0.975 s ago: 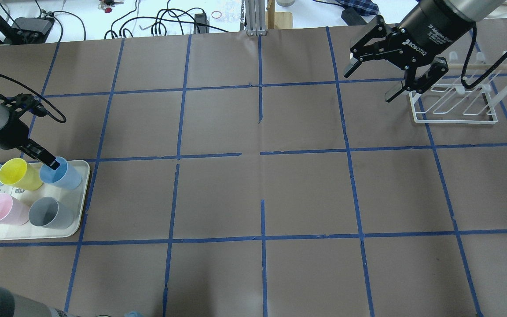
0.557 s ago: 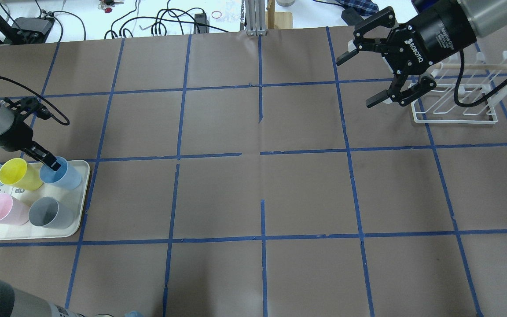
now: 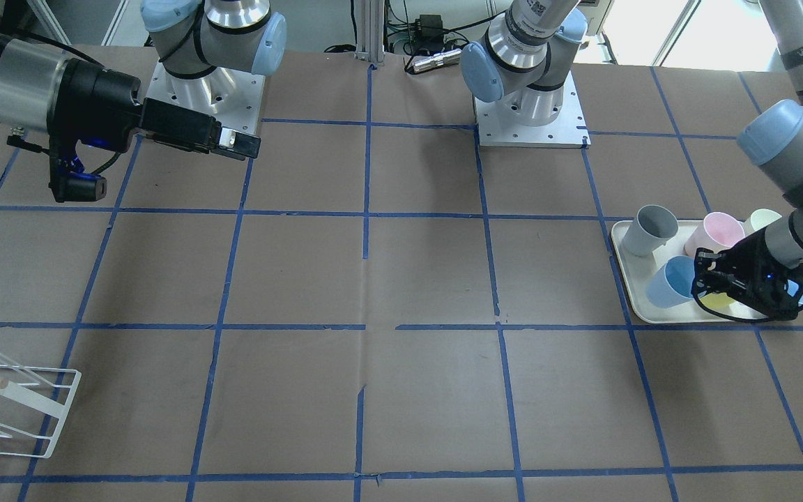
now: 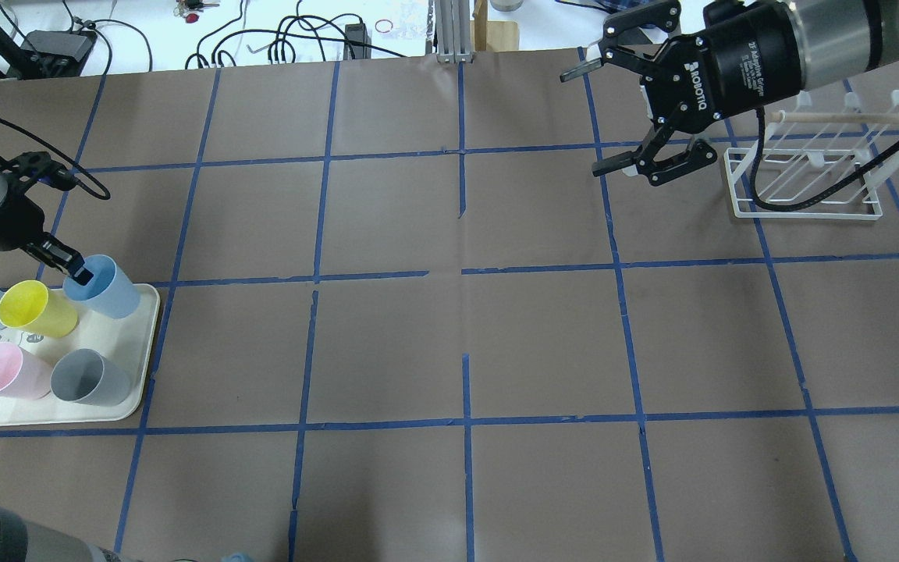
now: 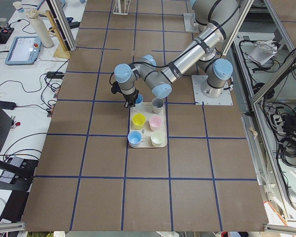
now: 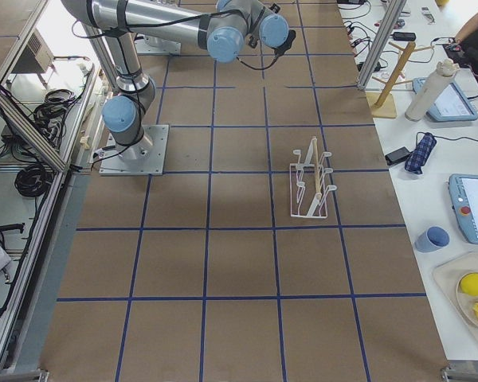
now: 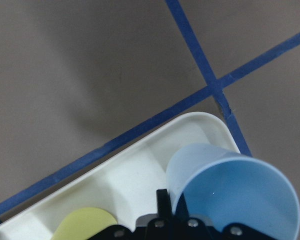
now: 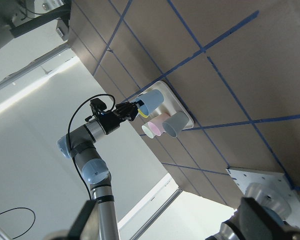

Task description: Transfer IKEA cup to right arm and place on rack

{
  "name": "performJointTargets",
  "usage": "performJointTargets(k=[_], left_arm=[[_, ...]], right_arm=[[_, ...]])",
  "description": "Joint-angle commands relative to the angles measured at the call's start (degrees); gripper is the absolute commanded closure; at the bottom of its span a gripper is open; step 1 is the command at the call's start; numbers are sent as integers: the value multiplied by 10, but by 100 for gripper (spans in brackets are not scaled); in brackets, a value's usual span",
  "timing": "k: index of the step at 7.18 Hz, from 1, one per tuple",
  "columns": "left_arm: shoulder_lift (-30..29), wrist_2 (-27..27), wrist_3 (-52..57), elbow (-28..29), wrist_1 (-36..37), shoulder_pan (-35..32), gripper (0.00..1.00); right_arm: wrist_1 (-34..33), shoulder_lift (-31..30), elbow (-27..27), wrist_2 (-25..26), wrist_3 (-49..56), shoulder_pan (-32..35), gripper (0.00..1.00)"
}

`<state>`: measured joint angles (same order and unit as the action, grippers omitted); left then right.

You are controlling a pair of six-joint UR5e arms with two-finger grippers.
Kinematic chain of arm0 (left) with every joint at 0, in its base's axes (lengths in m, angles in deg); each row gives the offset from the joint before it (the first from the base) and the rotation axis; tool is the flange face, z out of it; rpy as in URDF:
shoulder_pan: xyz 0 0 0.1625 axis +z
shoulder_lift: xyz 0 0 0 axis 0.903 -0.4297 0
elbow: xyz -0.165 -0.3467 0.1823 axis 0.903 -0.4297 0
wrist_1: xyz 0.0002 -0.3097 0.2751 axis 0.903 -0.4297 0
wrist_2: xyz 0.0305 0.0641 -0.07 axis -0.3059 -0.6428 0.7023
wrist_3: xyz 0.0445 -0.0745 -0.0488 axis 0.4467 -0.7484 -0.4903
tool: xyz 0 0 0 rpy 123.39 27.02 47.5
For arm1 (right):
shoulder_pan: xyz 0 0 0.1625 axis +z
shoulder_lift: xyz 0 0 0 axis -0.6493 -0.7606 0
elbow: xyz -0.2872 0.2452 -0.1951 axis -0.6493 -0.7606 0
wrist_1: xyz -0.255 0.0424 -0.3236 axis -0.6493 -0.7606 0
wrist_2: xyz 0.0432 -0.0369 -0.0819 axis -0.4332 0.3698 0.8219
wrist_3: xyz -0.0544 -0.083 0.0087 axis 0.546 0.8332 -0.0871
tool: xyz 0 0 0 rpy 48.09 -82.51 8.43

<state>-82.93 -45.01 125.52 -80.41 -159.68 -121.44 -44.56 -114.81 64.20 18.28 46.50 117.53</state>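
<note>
Left tool (image 4: 79, 275) on IKEA cup (image 4: 114, 295) rim, grip half hidden

IKEA cup (image 4: 106, 287) is sky-blue, tray (image 4: 149, 343) cream, table (image 4: 543, 336) brown with blue grid.

Smooth matt plastic IKEA cup (image 4: 106, 286), smooth cream tray (image 4: 145, 343), white wire rack (image 4: 804, 209) with wooden dowel (image 4: 847, 117), matt brown paper table cover (image 4: 387, 343).
</note>
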Motion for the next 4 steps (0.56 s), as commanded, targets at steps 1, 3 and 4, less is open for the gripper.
performJointTargets(k=[1, 3, 4], left_arm=[[19, 101, -132, 56, -89, -12, 100], [47, 261, -269, 73, -232, -24, 100], [65, 311, -316, 74, -284, -32, 100]], right_arm=[[1, 1, 3, -94, 0, 16, 0], [-6, 6, 1, -135, 15, 49, 0], [-7, 7, 1, -130, 46, 50, 0]])
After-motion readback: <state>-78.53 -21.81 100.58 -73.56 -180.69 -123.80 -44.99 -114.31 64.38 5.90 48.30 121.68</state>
